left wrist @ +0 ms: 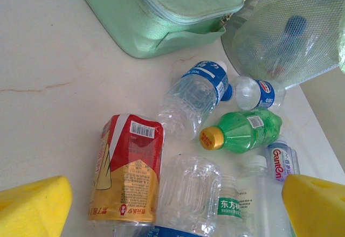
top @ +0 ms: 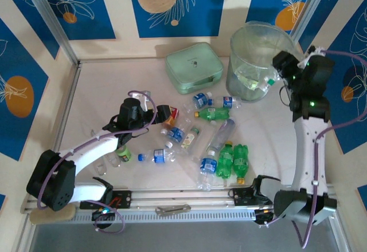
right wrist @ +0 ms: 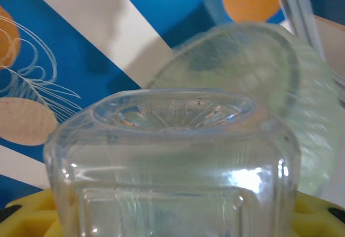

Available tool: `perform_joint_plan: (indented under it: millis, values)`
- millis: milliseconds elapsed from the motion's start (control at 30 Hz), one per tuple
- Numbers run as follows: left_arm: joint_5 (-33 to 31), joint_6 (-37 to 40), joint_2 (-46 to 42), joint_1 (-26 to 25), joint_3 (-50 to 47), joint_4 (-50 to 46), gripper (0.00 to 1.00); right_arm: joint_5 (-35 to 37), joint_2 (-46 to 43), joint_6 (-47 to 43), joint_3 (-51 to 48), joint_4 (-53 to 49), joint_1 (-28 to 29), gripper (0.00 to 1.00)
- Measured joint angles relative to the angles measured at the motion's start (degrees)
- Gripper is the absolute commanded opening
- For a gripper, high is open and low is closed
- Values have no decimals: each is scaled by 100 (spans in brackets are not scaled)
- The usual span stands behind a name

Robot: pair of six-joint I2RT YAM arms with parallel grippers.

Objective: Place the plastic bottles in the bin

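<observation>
Clear bottle (right wrist: 172, 156) within right gripper (right wrist: 172, 218)

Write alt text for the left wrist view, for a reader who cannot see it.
The open left gripper, yellow fingertips wide apart, hovers over a red-and-gold drinks can and small plastic bottles lying on a pale table: clear blue-labelled ones, and a green yellow-capped bottle. A mint-green zipped case and the translucent grey-green bin sit beyond.

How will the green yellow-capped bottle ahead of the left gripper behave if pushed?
The green bottle is round-bodied and lies on its side, so it probably rolls. It looks empty, so it is likely light and easily dented.
</observation>
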Motion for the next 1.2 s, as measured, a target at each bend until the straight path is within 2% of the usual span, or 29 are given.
perform_joint_plan:
  millis: [200, 633, 833, 1200]
  values:
    - [-2, 0, -28, 0, 0, -94, 99, 127, 1027, -4, 1106, 391, 350, 51]
    - [-44, 26, -98, 0, 0, -269, 99, 1296, 2935, -566, 2597, 885, 778, 51]
    - [-46, 92, -98, 0, 11, -308, 99, 1569, 3698, -981, 3126, 531, 789, 52]
    - [-44, 111, -101, 0, 11, -396, 99, 1381, 4264, -1281, 3161, -361, 804, 55]
